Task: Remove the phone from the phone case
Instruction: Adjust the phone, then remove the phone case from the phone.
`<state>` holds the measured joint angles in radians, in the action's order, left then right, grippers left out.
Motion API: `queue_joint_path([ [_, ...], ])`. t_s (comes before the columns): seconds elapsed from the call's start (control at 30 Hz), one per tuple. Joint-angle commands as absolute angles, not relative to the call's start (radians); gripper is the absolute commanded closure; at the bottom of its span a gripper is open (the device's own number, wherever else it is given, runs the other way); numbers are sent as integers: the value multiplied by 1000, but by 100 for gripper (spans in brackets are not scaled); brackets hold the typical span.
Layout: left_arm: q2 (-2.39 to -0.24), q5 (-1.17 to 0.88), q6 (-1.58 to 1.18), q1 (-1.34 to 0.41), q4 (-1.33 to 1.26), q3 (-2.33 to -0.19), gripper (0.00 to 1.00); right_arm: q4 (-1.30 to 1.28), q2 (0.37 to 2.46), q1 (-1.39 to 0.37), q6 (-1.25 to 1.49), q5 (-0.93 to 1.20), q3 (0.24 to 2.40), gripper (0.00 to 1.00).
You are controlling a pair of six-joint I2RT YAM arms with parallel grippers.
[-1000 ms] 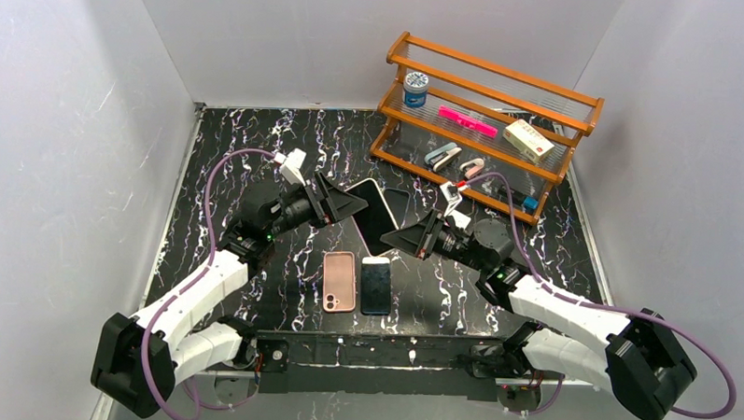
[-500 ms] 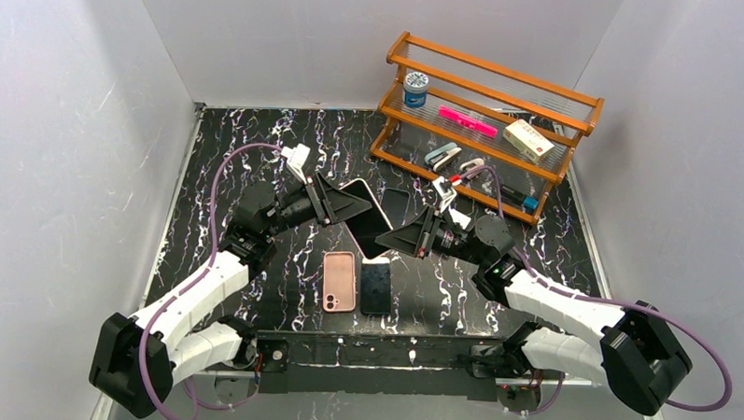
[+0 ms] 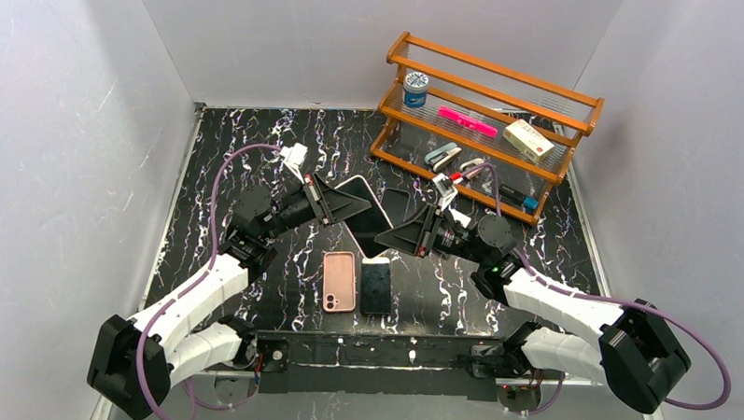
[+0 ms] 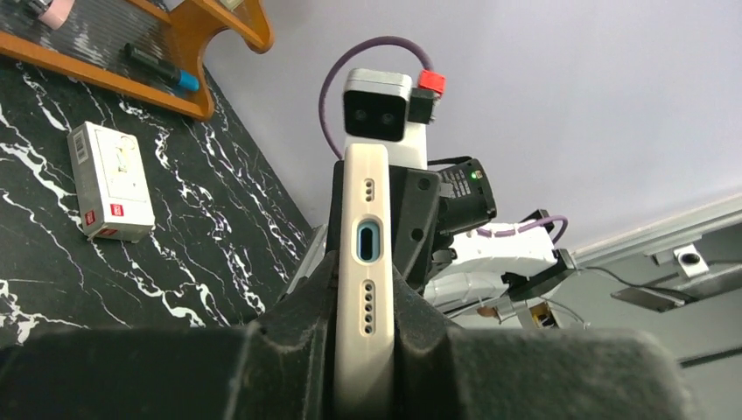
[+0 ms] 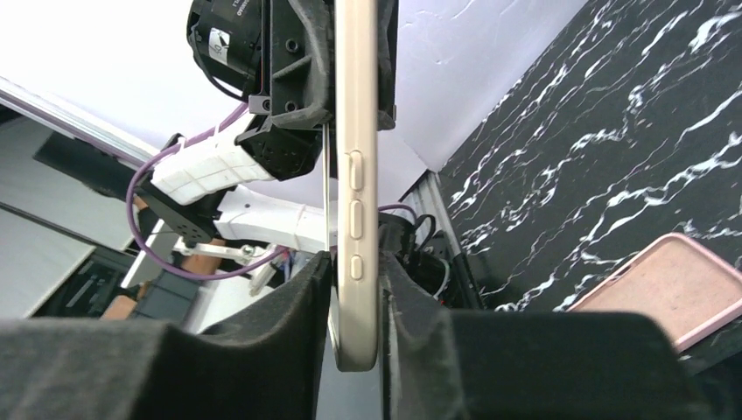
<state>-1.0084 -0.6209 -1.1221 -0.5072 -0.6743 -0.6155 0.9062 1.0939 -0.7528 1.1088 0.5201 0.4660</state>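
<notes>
The left gripper [image 3: 350,207] has gone from wide open to clamped. In the left wrist view, its dark foam pads [image 4: 302,324] press both flat faces of the slim smartphone in a cream-coloured case [image 4: 363,262], at the end carrying the charging port. The right gripper [image 5: 357,280] is opening around the same cased phone, with its fingers loose just below the three side buttons. The cased phone is therefore held tilted between the two arms, clear of the black marbled table [image 3: 258,159]. A pink phone case [image 3: 339,282] and a bare black handset [image 3: 376,287] lie side by side on the table, nearer the arm bases. Handset and cream case appear not yet separated. With the left grip now established, the likely next step is to release the right one. Clamping across both faces may resist separation of phone and case.
</notes>
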Motion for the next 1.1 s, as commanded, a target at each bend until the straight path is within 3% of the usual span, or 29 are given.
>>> queue_joint_path([
  [0.0,-960,-532,-1190,-518,-675,-594,100,962,1083,-750,1011,485,514,61],
  [0.13,-928,-444,-1237,-518,-678,-576,100,985,1089,-756,1009,485,498,49],
  [0.4,-899,-325,-1288,-522,-737,-556,100,1038,1119,-816,1005,453,479,41],
  [0.8,-884,-226,-1322,-529,-764,-522,100,1079,1128,-849,1012,420,485,44],
  [1.07,-887,-212,-1332,-538,-764,-516,100,1097,1150,-861,998,430,495,55],
])
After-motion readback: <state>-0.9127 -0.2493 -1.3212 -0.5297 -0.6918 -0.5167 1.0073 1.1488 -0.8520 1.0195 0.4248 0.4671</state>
